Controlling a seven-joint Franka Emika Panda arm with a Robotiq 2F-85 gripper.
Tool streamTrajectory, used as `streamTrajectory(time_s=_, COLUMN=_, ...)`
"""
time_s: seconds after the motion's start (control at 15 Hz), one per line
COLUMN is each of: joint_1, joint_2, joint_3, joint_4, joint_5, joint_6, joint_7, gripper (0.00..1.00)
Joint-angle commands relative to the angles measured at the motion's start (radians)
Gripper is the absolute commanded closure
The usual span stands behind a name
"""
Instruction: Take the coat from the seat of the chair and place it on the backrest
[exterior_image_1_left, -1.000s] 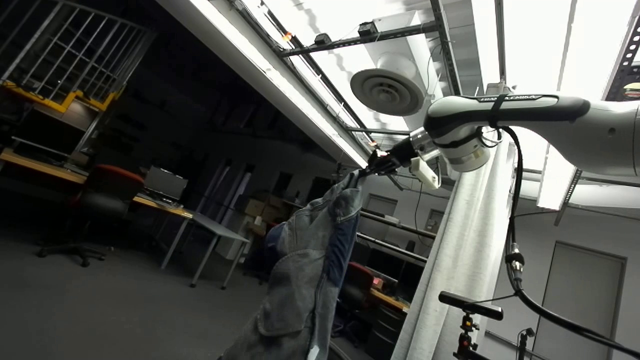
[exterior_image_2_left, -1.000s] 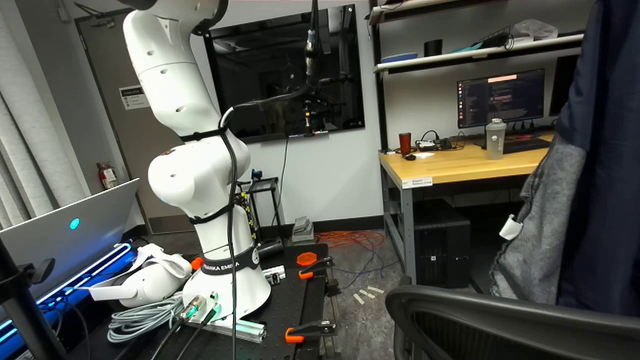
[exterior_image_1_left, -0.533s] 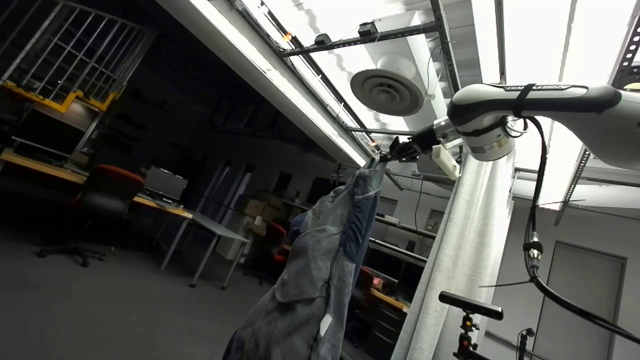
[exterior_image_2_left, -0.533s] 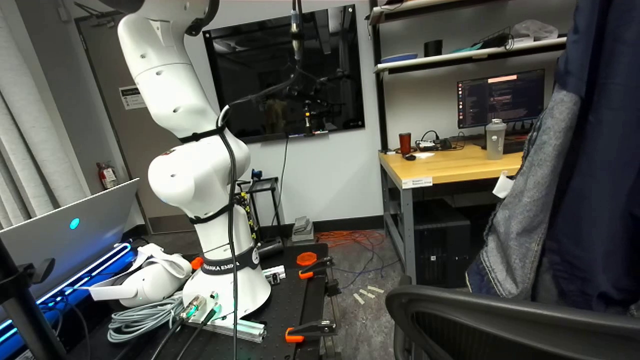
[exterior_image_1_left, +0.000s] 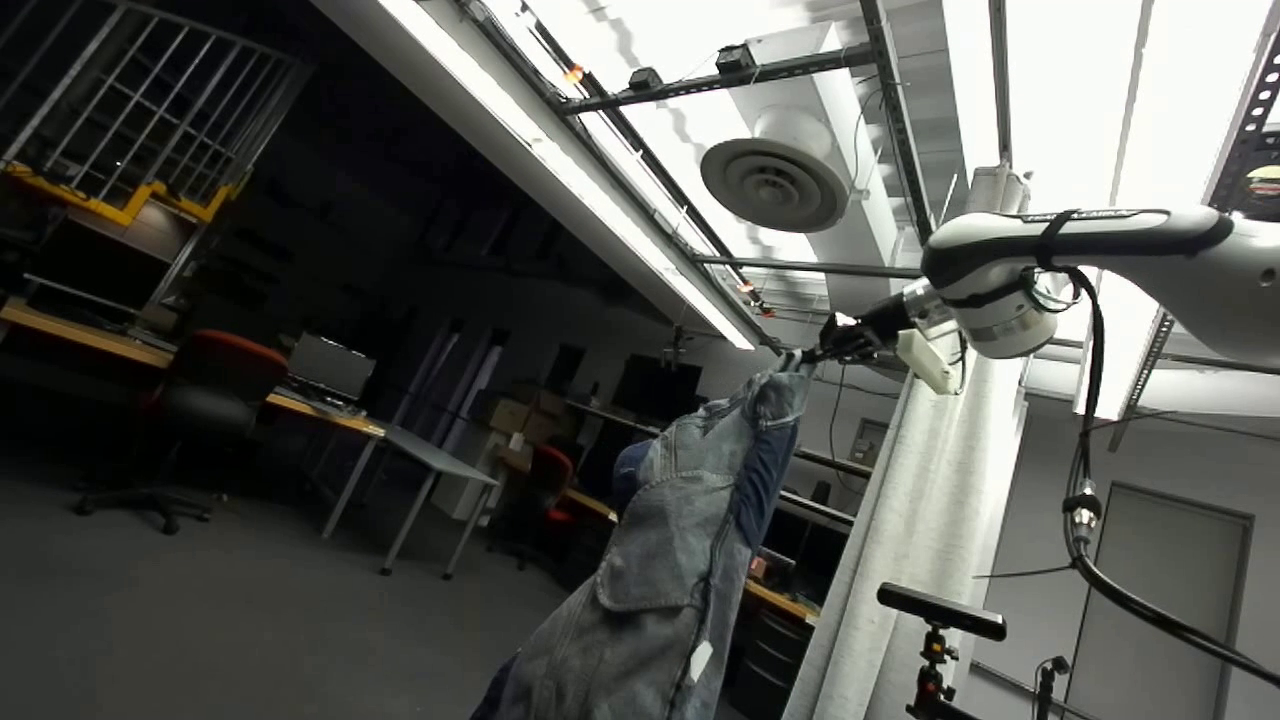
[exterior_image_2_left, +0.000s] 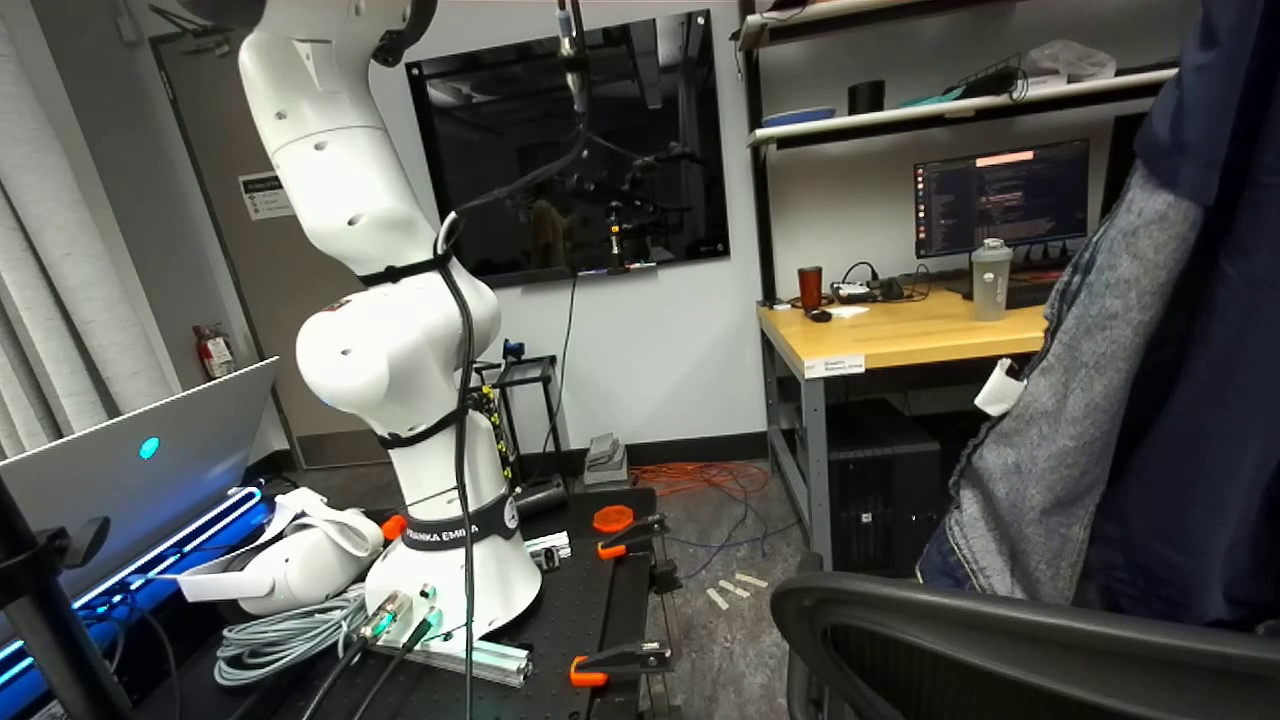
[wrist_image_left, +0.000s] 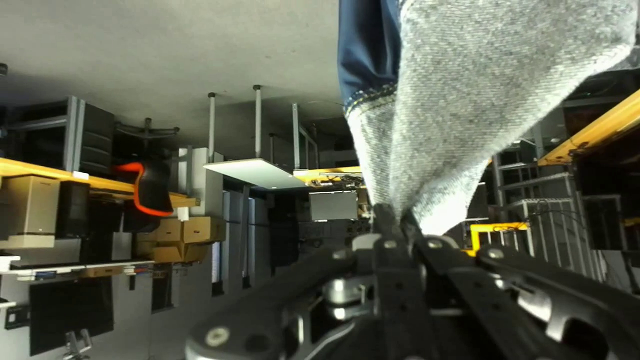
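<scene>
Though limp, the coat (exterior_image_1_left: 668, 535) — long axis steeply aslant, downward from the gripper (wrist_image_left: 398, 221) — jaws tight on its top.

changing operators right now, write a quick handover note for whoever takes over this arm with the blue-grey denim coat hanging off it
The black two-fingered tool is closed on the upper end of the limp blue-grey denim coat.
The coat hangs from the tool; its lowest part is out of sight, so I can't tell what it touches.
In an exterior view, the dark grey, smoothly rounded chair backrest shows in front of the coat, with no cloth visibly draped over it.
Done: coat gripped and held up.
Left: drape it over the backrest, release, back off.
</scene>
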Motion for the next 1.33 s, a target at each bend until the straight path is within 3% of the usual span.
streamTrajectory(time_s=0.0, joint_1=-0.023, joint_2=0.055, joint_3=-0.095, joint_4=0.041, joint_5=0.138, joint_6=-0.021, joint_7=-0.079, gripper=0.99)
streamTrajectory(time_s=0.33, joint_1=-0.108, joint_2=0.157, joint_3=-0.18, joint_4=0.031, joint_5=0.338, joint_6=-0.083, joint_7=-0.172, gripper=0.99)
streamTrajectory(time_s=0.67, joint_1=-0.225, joint_2=0.269, joint_3=-0.156, joint_4=0.051, joint_5=0.403, joint_6=-0.166, joint_7=-0.176, gripper=0.99)
streamTrajectory(time_s=0.73, joint_1=-0.243, joint_2=0.287, joint_3=-0.145, joint_4=0.057, joint_5=0.388, joint_6=-0.186, joint_7=-0.168, gripper=0.73)
streamTrajectory(time_s=0.8, joint_1=-0.258, joint_2=0.301, joint_3=-0.132, joint_4=0.06, joint_5=0.384, joint_6=-0.191, joint_7=-0.165, gripper=0.72)
streamTrajectory(time_s=1.27, joint_1=-0.322, joint_2=0.35, joint_3=-0.046, joint_4=0.101, joint_5=0.346, joint_6=-0.206, joint_7=-0.148, gripper=0.2)
